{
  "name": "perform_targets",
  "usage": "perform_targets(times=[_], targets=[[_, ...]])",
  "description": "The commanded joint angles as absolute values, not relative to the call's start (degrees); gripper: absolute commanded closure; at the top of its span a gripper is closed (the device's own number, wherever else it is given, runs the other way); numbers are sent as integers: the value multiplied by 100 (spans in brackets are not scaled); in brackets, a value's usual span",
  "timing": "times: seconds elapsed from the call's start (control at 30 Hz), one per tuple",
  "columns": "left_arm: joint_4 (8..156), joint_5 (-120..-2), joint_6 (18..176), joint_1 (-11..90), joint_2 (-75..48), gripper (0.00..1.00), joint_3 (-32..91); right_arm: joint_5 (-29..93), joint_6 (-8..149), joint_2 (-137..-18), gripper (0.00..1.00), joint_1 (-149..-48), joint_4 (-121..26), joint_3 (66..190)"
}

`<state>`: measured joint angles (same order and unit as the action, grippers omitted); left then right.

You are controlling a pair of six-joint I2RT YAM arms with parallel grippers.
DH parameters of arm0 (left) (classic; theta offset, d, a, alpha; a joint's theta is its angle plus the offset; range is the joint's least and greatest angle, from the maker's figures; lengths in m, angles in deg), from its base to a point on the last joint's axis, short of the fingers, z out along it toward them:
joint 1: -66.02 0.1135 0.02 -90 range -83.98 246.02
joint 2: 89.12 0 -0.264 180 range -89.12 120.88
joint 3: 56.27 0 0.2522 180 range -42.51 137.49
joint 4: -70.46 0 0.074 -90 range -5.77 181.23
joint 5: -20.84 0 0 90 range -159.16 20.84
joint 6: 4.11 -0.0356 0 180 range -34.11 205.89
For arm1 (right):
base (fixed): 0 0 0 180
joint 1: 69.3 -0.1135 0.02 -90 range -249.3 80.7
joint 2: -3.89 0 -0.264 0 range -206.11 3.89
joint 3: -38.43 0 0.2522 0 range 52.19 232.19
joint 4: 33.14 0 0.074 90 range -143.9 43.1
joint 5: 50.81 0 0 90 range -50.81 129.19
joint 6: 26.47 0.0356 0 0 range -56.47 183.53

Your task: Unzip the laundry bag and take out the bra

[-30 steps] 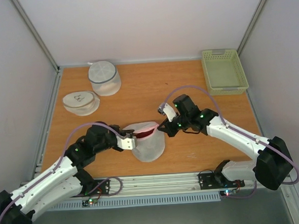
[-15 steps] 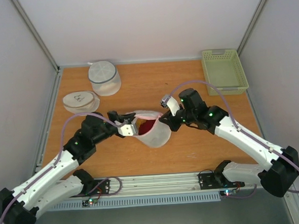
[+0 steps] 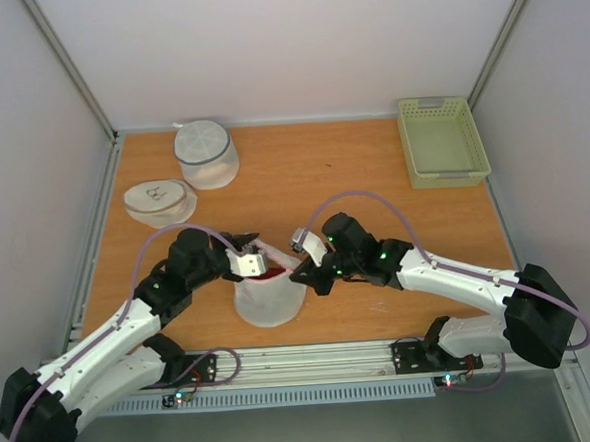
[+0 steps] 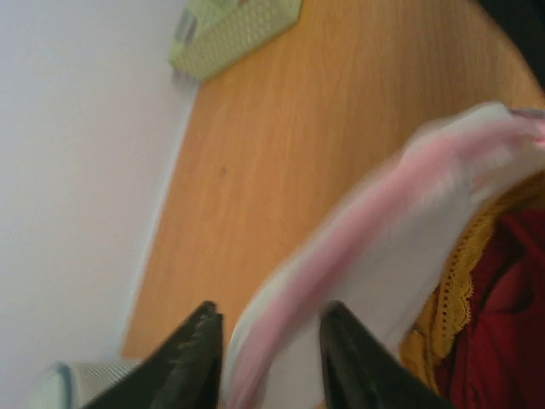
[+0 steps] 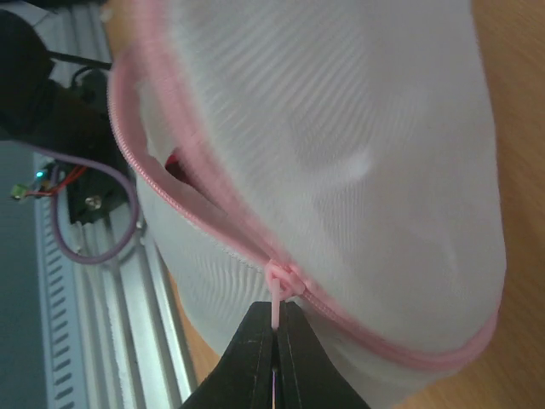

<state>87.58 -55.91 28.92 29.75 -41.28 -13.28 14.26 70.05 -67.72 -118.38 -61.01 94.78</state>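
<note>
Now the laundry bag (image 3: 270, 301) sits on the wooden table (image 3: 372, 176) between both pincers. The left gripper (image 3: 250, 265) straddles its pink rim with jaws parted, while the right gripper (image 5: 275, 317) is pinched tight on the zipper pull (image 5: 278, 290) at the bag's right side. Compared with half a second ago, the bag lies further left and nearer the table's front edge, and both arms have come with it. Its white mesh gapes along the opened zip, showing the bra (image 4: 490, 341), dark red with orange-yellow lace, inside.
</note>
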Motion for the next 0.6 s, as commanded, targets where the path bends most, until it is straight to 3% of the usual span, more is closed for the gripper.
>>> perform_targets(times=[0.0, 0.1, 0.2, 0.33, 0.4, 0.57], targets=[[8981, -5740, 2695, 3087, -4190, 58, -1578, 1173, 7166, -6770, 99, -12060, -5341, 9493], [9669, -5566, 2705, 3087, -4385, 38, -1329, 1152, 7114, -6685, 99, -12078, -5460, 9559], [10699, -4913, 2436, 3087, -4672, 34, -948, 1105, 6960, -6699, 99, -12080, -5750, 9721], [10988, -4304, 2393, 2973, -4862, 41, -744, 1108, 6758, -6712, 99, -12097, -6003, 9893], [10924, -4456, 2541, 2839, -4671, 48, -683, 1085, 6688, -6745, 99, -12098, -6077, 9971], [10639, -4857, 2389, 2646, -4157, 53, -675, 1010, 6639, -6759, 99, -12100, -6106, 10050]])
